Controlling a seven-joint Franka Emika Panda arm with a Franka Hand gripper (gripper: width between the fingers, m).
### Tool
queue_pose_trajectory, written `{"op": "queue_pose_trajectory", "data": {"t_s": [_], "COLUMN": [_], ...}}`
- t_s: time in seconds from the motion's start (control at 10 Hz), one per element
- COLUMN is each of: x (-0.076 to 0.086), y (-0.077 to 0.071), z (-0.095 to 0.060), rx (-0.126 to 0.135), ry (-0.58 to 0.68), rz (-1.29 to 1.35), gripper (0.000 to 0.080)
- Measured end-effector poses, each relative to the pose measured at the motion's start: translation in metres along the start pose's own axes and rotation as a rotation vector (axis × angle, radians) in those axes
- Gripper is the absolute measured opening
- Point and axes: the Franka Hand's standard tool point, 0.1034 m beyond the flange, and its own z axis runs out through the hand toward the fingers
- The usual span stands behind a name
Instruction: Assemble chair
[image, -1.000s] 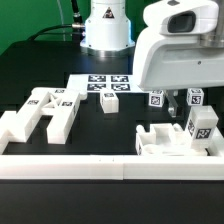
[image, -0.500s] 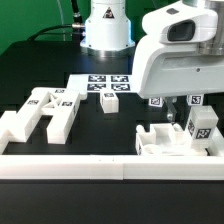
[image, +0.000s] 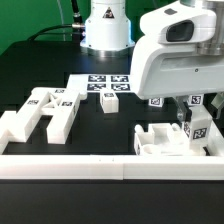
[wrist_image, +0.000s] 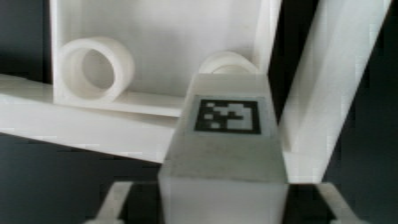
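The chair lies in loose white tagged parts. An H-shaped frame (image: 45, 112) rests at the exterior view's left and a small peg (image: 110, 102) near the middle. The boxy seat part (image: 160, 141) sits at the exterior view's right, with an upright tagged piece (image: 201, 128) standing in its corner. My gripper (image: 192, 117) hangs over that piece. In the wrist view the tagged piece (wrist_image: 222, 150) stands between my fingers (wrist_image: 118, 198), and the gripper (wrist_image: 222, 205) is closed on it. A round ring (wrist_image: 98, 65) shows on the part behind.
The marker board (image: 105, 82) lies flat at the back centre, before the robot base (image: 105, 30). A long plain white border wall (image: 100, 166) runs along the front. Two small tagged pieces (image: 157, 99) (image: 197, 98) stand behind the seat part.
The arm has sunk a little over the upright tagged piece at the exterior view's right. The fingers have drawn in towards it.
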Motion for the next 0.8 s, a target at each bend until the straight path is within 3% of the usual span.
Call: {"op": "queue_pose_trajectory", "data": {"t_s": [0.3, 0.8], "x": [0.0005, -0.0007], "y": [0.0019, -0.0074], "z": [-0.0011, 0.0002], "rx": [0.005, 0.027], "ry": [0.015, 0.052], "rz": [0.102, 0.631], "gripper": [0.0295, 0.0295]}}
